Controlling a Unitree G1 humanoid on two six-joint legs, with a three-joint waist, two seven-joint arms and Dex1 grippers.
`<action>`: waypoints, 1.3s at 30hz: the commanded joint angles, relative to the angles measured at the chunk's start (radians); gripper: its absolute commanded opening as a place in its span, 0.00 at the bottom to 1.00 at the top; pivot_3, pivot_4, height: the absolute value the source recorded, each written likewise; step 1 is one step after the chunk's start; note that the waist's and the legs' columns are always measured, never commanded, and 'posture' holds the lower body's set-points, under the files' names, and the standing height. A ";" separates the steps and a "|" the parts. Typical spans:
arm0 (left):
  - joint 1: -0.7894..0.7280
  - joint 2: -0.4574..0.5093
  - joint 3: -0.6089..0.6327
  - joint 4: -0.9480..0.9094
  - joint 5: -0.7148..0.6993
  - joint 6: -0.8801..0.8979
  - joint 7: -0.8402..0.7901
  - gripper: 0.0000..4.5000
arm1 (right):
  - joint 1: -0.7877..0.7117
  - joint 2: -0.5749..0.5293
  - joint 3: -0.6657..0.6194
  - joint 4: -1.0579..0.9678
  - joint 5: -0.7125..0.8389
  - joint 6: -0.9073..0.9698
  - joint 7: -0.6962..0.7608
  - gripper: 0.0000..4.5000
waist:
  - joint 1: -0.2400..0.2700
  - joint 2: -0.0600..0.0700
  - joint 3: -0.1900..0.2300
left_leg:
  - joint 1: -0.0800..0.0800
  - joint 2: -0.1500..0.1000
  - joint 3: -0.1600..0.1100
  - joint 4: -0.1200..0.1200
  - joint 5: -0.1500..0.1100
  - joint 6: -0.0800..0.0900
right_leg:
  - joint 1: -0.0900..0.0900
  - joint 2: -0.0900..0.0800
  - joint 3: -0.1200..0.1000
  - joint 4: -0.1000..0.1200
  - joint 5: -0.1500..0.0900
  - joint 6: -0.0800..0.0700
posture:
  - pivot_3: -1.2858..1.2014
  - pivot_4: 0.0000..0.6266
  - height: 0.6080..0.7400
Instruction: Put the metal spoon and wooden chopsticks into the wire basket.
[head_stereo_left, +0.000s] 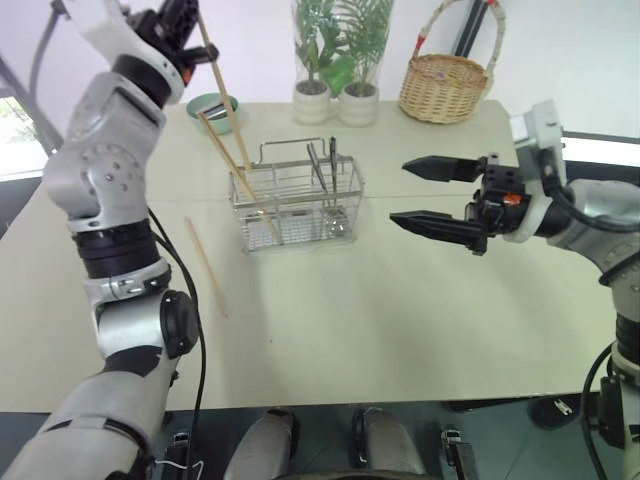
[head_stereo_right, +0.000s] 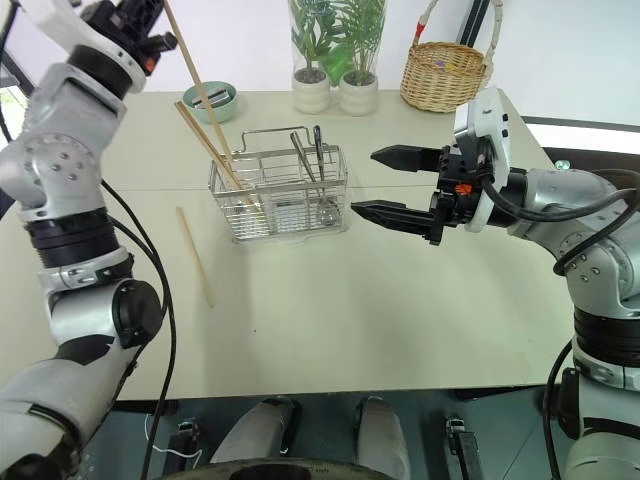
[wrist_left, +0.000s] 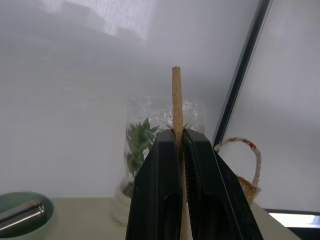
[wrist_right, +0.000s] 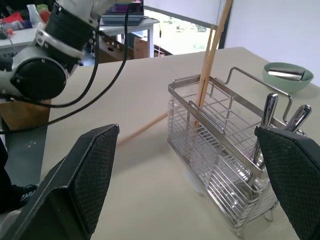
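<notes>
Left pincer grips a chopstick over the basket; right pincer waits wide apart.

Your left pincer (head_stereo_left: 185, 45) is clenched on one chopstick (head_stereo_left: 222, 90), raised above the far left corner of the basket (head_stereo_left: 297, 205), the stick slanting down toward it. A second chopstick (head_stereo_left: 240, 180) already leans in the basket's left compartment, and a third (head_stereo_left: 205, 265) lies flat on the worktop (head_stereo_left: 400, 310), near the basket's left side. Metal cutlery handles (head_stereo_left: 322, 165) stand in the right compartment; you cannot tell which is the spoon. Your right pincer (head_stereo_left: 425, 192) hangs just right of the basket, fingers spread, holding nothing.
</notes>
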 joint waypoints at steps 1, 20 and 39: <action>0.035 -0.026 -0.044 -0.016 0.025 -0.072 -0.024 0.01 | -0.001 -0.005 -0.048 -0.022 0.021 -0.008 -0.011 1.00 | 0.001 0.000 0.000 | 0.000 0.000 0.000 0.000 0.000 0.000 | 0.000 0.000 0.000 0.000 0.000 0.000 | 0.52 0.24 0.77; 0.246 -0.130 -0.138 -0.079 0.092 -0.195 -0.035 0.79 | -0.019 0.006 -0.036 0.018 0.007 -0.024 -0.019 1.00 | 0.001 0.000 0.000 | 0.000 0.000 0.000 0.001 -0.001 0.002 | 0.001 0.000 0.000 0.000 0.001 0.000 | 0.52 0.24 0.77; -0.134 0.291 0.213 -0.095 -0.096 0.158 0.278 1.00 | -0.049 0.021 0.002 0.044 -0.029 -0.053 0.026 1.00 | -0.008 0.002 0.001 | 0.001 0.001 0.000 0.000 -0.001 0.002 | 0.000 0.001 0.001 0.000 0.001 0.000 | 0.52 0.24 0.77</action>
